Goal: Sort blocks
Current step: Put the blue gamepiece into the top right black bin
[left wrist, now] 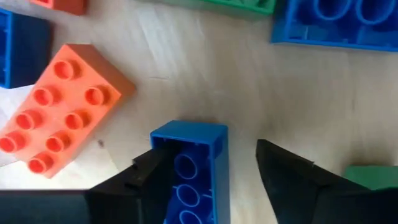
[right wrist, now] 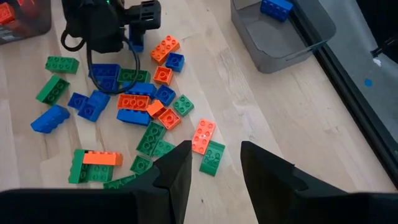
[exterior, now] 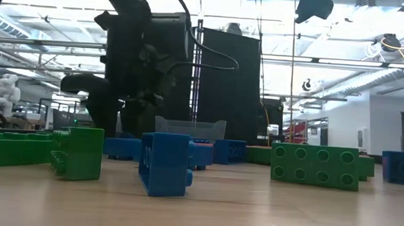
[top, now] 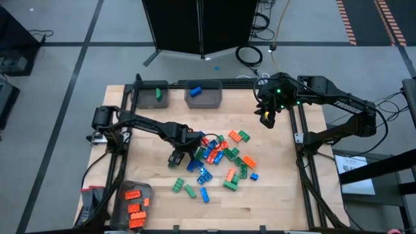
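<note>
Orange, green and blue blocks lie scattered on the middle of the wooden table. My left gripper points straight down at the left side of the pile, open. Between its fingers lies a blue block on its side, with its hollow underside showing. One finger is at the block's side; the other stands apart from it. My right gripper hangs open high over the table's far right, nothing between its fingers. My left gripper comes down from above with its fingers on either side of the blue block, which lies on the table. One finger is right at the block's long side. I cannot tell whether it touches. The other finger is clear of the block.
An orange block and another blue block lie close to the left gripper. Two grey bins stand at the far edge, one with a green block, one with a blue block. A bin with orange blocks stands near left.
</note>
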